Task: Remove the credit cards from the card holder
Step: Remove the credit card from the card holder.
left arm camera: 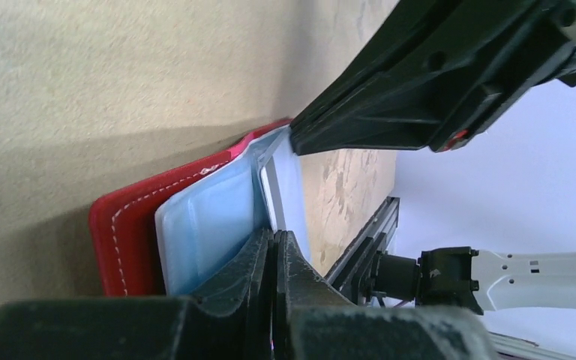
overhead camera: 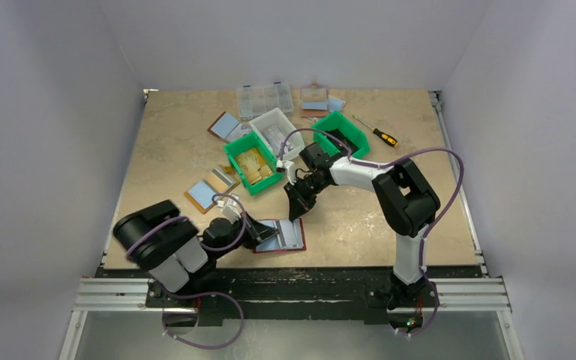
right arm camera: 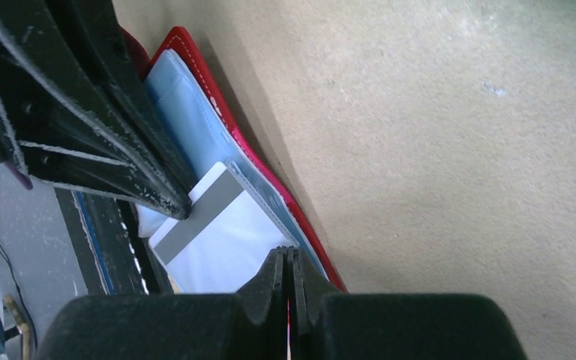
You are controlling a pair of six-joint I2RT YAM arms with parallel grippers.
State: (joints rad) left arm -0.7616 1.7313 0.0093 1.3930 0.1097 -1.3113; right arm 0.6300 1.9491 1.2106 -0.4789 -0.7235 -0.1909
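The card holder (overhead camera: 281, 236) lies open near the table's front edge, with a red rim (left arm camera: 127, 232) and pale blue panels (right arm camera: 187, 112). A white credit card (right arm camera: 217, 232) with a grey band sticks partly out of a clear pocket. My left gripper (overhead camera: 259, 234) reaches in from the holder's left side, and its jaws (left arm camera: 275, 238) are shut on the card's edge (left arm camera: 270, 196). From the far side my right gripper (overhead camera: 298, 208) comes down, shut (right arm camera: 289, 255) on the holder's red-rimmed edge. I cannot see any other cards in the holder.
Two green bins (overhead camera: 251, 169) (overhead camera: 341, 131) and a white bin (overhead camera: 277, 131) stand mid-table, with a clear compartment box (overhead camera: 265, 97) behind them. Tan-rimmed bifolds (overhead camera: 211, 191) (overhead camera: 225, 124) (overhead camera: 315, 99) lie around. A screwdriver (overhead camera: 379, 133) lies at the back right.
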